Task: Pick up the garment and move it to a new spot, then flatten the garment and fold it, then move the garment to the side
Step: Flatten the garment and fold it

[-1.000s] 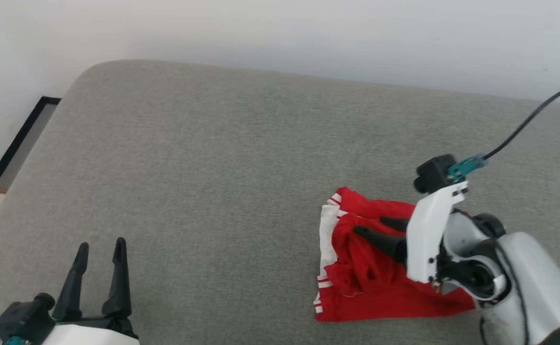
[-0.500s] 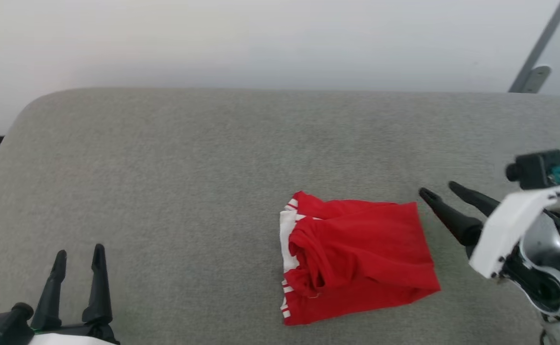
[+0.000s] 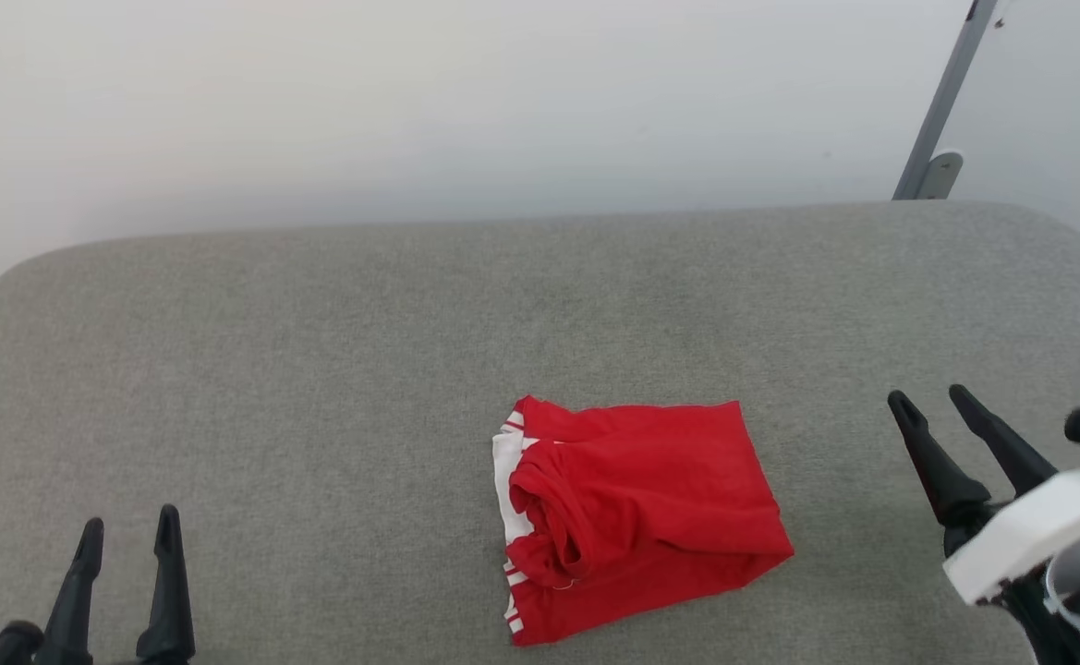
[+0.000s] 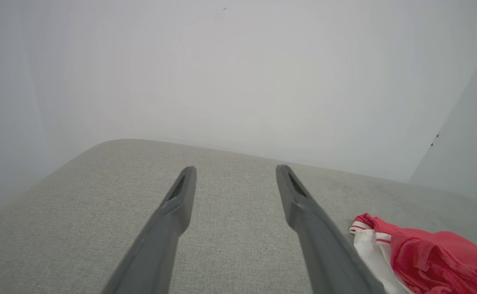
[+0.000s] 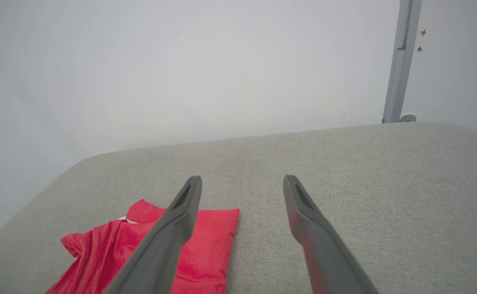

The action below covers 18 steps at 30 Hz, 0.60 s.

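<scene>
Right pincer [image 3: 926,397] back clear of garment [image 3: 660,489] edge

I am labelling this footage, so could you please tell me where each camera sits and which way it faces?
Head view: on the robot's head, looking forward and down at the folded bright-red fabric garment with white sleeve ends on the grey upholstered cushion; open left gripper lower left, open right gripper lower right.
Left wrist view: on the left wrist, looking along its dark fingers towards the pale wall.
Right wrist view: on the right wrist, likewise along its fingers.
Both wrist views catch the garment.
</scene>
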{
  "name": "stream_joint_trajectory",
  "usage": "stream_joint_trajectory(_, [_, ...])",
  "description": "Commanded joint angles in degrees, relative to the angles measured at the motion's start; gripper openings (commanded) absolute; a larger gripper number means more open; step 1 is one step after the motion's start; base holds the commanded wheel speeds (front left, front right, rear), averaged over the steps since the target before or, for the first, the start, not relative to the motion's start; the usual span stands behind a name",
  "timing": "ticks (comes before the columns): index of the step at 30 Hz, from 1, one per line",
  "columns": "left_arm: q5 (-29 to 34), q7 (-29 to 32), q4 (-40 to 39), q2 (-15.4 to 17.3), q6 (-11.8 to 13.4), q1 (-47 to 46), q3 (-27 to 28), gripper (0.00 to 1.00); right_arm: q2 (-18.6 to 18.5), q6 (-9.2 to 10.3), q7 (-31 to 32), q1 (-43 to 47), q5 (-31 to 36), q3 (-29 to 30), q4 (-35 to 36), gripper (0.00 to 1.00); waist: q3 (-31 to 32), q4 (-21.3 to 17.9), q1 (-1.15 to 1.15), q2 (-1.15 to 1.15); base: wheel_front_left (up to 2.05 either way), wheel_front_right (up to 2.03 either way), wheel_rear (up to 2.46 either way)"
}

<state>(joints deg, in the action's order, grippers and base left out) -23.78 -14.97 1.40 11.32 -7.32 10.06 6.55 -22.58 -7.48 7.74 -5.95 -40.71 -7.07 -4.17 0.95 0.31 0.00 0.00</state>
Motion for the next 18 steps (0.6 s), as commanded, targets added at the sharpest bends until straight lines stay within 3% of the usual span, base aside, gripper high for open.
stream_joint_trajectory(1, [0.57,-0.28,-0.31,0.31,-0.17,1.07,0.13,1.00,0.12,-0.03,-2.29,1.09,0.20,-0.02,-0.22,1.00,0.59,-0.43,0.00,0.00,0.00,0.00,0.00])
stream_joint_trajectory(10, [1.44,-0.28,0.08,0.91,-0.17,3.15,-0.61,1.00,0.60,-0.03,-14.69,5.88,3.44,0.35,-4.60,1.00,2.37,-1.08,0.00,0.00,0.00,0.00,0.00])
stream_joint_trajectory(18, [0.85,-0.28,0.68,1.39,-0.17,3.28,-1.13,1.00,1.27,-0.02,-21.29,8.18,6.79,-0.62,-8.36,1.00,3.07,-1.24,0.00,0.00,0.00,0.00,0.00])
